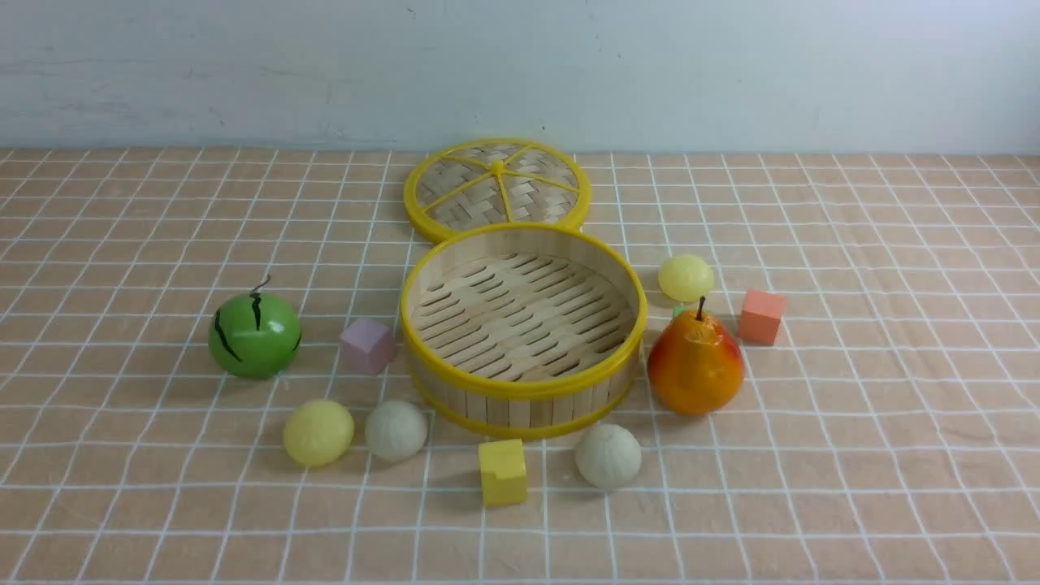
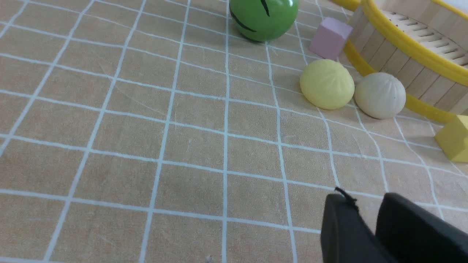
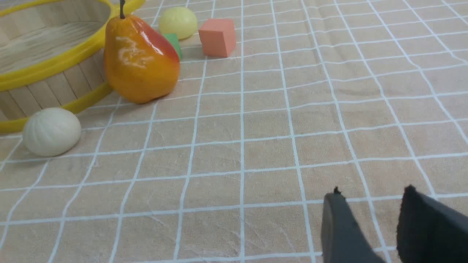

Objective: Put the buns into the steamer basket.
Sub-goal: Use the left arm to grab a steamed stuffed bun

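Front: steamer basket (image 1: 520, 390), round, deep, bamboo slats w/ yellow rims, sits mid-tabletop (image 1: 162, 487). 4 buns, all outside it: yellow bun (image 1: 318, 432) + off-white bun (image 1: 396, 430) front-left of it, 2nd off-white bun (image 1: 608, 456) in front, 2nd yellow bun (image 1: 686, 277) behind the pear (image 1: 695, 366). 1 lid (image 1: 497, 188), 1 watermelon ball (image 1: 254, 334), 4 cubes (image 1: 367, 345).
Left wrist: left claw (image 2: 367, 204) low over tabletop, jaws a narrow gap apart, empty.
Right wrist: right claw (image 3: 373, 197) low too, jaws wider apart, empty.
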Controlling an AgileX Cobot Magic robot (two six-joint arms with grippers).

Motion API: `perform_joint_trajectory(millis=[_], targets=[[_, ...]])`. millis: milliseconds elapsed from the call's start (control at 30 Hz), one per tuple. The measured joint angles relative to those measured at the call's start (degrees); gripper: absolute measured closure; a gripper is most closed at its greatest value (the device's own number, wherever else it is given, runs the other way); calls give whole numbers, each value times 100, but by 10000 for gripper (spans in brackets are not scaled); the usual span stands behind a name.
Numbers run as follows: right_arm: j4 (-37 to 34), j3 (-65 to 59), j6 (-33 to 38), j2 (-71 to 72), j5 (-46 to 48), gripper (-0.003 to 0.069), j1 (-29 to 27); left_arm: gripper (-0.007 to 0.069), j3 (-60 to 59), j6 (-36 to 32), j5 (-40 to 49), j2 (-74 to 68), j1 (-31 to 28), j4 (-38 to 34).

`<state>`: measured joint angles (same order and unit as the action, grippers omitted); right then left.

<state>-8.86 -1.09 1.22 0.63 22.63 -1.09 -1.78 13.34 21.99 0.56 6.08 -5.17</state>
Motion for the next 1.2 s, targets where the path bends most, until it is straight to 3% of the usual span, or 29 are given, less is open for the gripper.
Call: perform_joint_trajectory(millis=[533,600,633,800,900,967,1100,1200], targets=[[0,0,0,0,0,420,0,480,0,43,-238,0,0,-121],[0,0,0,0,0,420,0,480,0,284,-692,0,0,-641],[0,0,0,0,0,420,0,480,0,577,-1126,0,0,-1311],[0,0,0,0,0,420,0,480,0,1117,-2104,0,0,-2708],[0,0,0,0,0,420,0,480,89,1208,-2379,0,0,-3057],[0,0,0,0,0,420,0,480,234,1197,-2199,0,0,-3067],[0,0,0,0,0,420,0,480,1364,726,-922,-195,0,-2590],[0,0,0,0,0,420,0,519,2581,493,799,-1306,0,-1943]])
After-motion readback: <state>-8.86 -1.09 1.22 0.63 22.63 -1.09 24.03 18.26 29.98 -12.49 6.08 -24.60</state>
